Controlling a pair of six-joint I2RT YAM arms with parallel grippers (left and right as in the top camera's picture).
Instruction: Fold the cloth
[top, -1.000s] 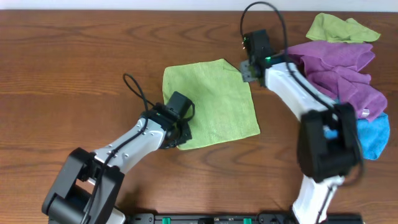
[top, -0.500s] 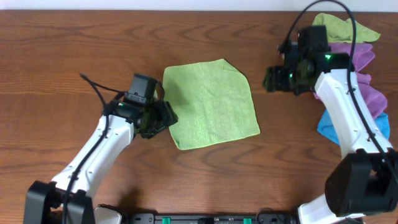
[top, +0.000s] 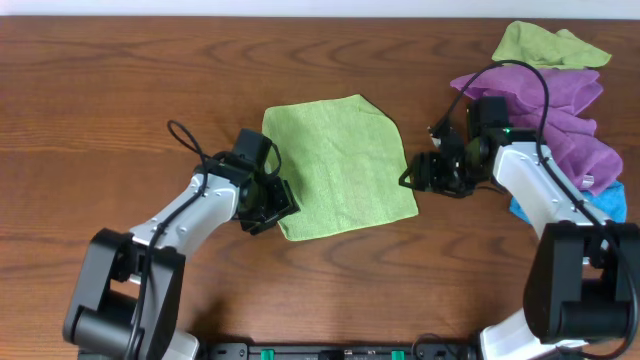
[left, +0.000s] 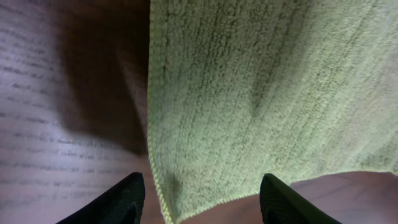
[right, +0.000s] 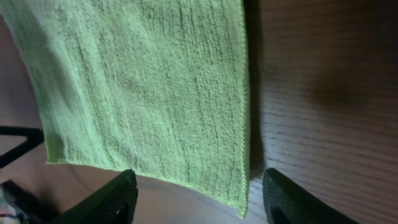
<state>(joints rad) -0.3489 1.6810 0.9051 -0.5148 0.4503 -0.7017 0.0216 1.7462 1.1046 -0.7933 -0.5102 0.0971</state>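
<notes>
Green microfibre cloth (top: 340, 165), centre of desk (top: 120, 100): light, limp (lying flat); pinch the near-edge corners. Left gripper (left: 202, 202) and right gripper (right: 199, 199): both spread wide, empty.

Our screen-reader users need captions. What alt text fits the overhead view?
A green cloth lies flat, unfolded, on a wooden table, the left tool at its near-left corner, the right tool beside its right edge. Purple, green and blue cloths are heaped at far right.

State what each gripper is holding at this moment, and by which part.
Nothing is held. The left gripper and the right gripper hang open, each over a near corner of the spread green cloth.
</notes>
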